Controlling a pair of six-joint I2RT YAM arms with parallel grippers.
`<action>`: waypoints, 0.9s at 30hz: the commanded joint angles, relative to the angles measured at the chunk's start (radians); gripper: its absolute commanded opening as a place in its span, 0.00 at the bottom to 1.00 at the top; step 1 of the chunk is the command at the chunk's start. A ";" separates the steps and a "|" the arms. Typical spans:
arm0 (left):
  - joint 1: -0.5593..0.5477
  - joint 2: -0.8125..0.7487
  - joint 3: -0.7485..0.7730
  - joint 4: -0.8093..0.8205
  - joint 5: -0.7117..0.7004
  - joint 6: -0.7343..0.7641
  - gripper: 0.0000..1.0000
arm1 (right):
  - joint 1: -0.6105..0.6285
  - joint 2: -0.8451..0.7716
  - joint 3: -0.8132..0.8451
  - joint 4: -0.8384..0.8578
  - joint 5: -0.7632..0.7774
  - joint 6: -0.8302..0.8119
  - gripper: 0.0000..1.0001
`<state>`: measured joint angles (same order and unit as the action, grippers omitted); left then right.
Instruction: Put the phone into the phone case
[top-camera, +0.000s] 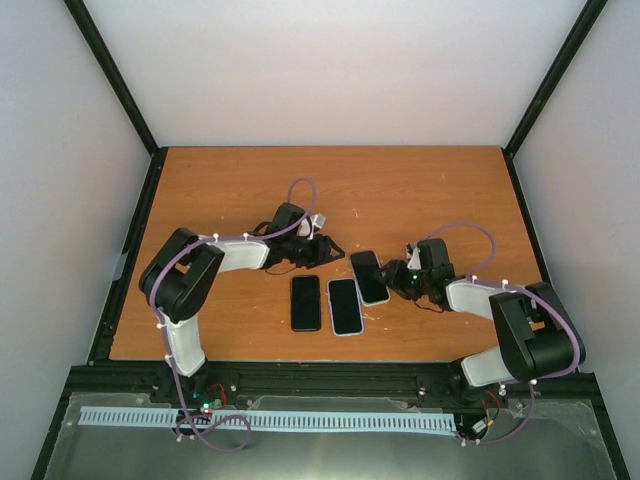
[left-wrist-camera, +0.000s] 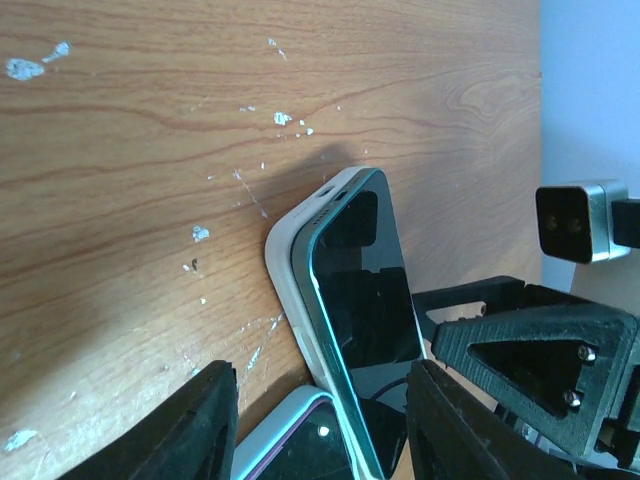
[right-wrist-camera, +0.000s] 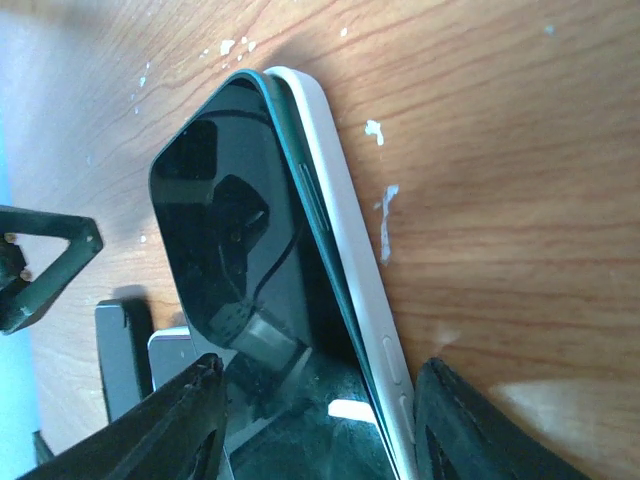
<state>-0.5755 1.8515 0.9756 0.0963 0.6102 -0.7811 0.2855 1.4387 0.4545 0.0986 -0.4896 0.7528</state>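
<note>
A teal-edged phone (top-camera: 370, 277) lies slanted in a white case (right-wrist-camera: 345, 215), its left edge raised above the case rim. It also shows in the left wrist view (left-wrist-camera: 365, 290) and fills the right wrist view (right-wrist-camera: 240, 260). My right gripper (top-camera: 393, 279) is open, its jaws at the right long edge of phone and case (right-wrist-camera: 320, 420). My left gripper (top-camera: 325, 251) is open and empty, hovering just left of the phone's far left corner, touching nothing.
A second phone in a pale case (top-camera: 344, 306) lies left of the task phone, with a bare black phone (top-camera: 305, 302) beside it. The wooden table (top-camera: 230, 190) is scuffed. Black frame posts stand at the table's sides.
</note>
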 joint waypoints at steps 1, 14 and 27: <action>-0.018 0.041 0.047 0.052 0.040 -0.019 0.47 | 0.029 0.009 -0.098 -0.013 -0.035 0.116 0.49; -0.045 0.160 0.106 0.048 0.103 -0.027 0.36 | 0.048 0.062 -0.110 0.178 -0.075 0.221 0.44; -0.046 0.159 0.098 0.026 0.113 -0.022 0.29 | 0.048 0.114 -0.087 0.359 -0.223 0.252 0.45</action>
<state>-0.6052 2.0167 1.0443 0.1120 0.6861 -0.8097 0.3138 1.5486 0.3771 0.4370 -0.6231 0.9703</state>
